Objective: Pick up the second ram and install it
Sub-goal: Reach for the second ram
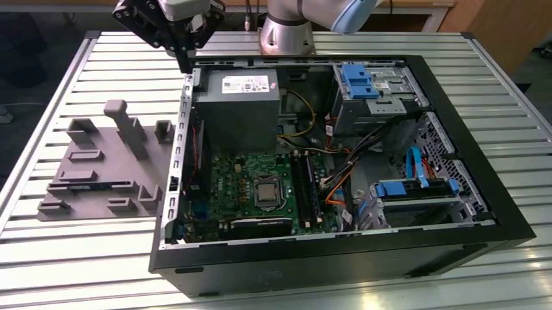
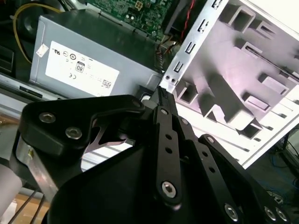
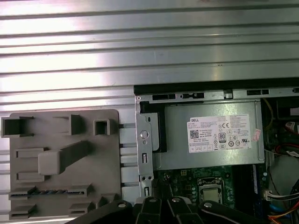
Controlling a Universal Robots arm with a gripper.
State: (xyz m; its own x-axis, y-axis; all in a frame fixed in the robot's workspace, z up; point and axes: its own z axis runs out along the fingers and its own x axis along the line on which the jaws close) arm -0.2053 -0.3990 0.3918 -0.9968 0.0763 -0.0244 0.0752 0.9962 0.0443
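While my fingers [image 1: 183, 57] hang pressed together, tips meeting, the slatted table [image 1: 52, 258] stretches beneath them. The open computer case [image 1: 345, 265] has one corner just below the tips, and the grey holder tray [image 1: 103, 165] lies on the table outside that case wall, off to one side of me. Just below the fingers, inside the case, sits the power supply [image 1: 237, 110]. The second ram [image 3: 46, 192] lies in a long tray slot, well apart from my fingers.

Grey fixture [image 1: 90, 169], green motherboard [image 1: 226, 175], black gripper [image 1: 183, 63].
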